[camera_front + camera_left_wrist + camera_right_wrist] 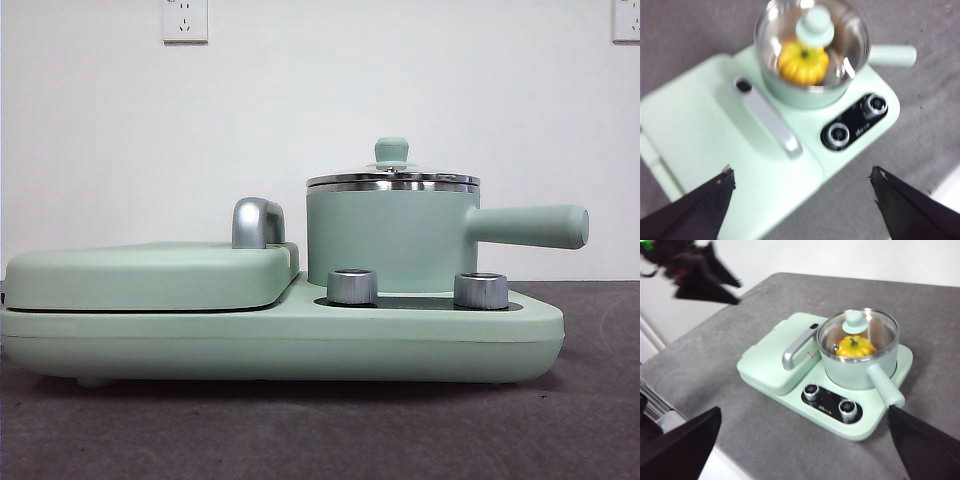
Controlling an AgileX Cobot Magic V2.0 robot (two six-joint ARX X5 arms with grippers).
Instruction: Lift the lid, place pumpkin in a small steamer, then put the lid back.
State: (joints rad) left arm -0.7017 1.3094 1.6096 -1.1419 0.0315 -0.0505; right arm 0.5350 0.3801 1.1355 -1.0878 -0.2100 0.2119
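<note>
The small steamer (390,245) stands on the right half of the mint-green base (280,335), its long handle pointing right. The lid (391,152) sits on its chrome rim. Through the lid's glass (855,321) the yellow pumpkin (855,347) shows inside the pot, and the left wrist view shows the pumpkin (802,64) under the lid knob (814,26) too. My left gripper (802,175) hangs open high above the base, holding nothing. My right gripper (804,412) is open and empty too, high and off to the front of the cooker.
A wide flat griddle cover (150,275) with a chrome handle (257,222) fills the base's left half. Two silver knobs (352,286) sit at the base's front. The left arm (705,275) shows dark in the right wrist view. Grey tabletop (740,440) surrounds the cooker.
</note>
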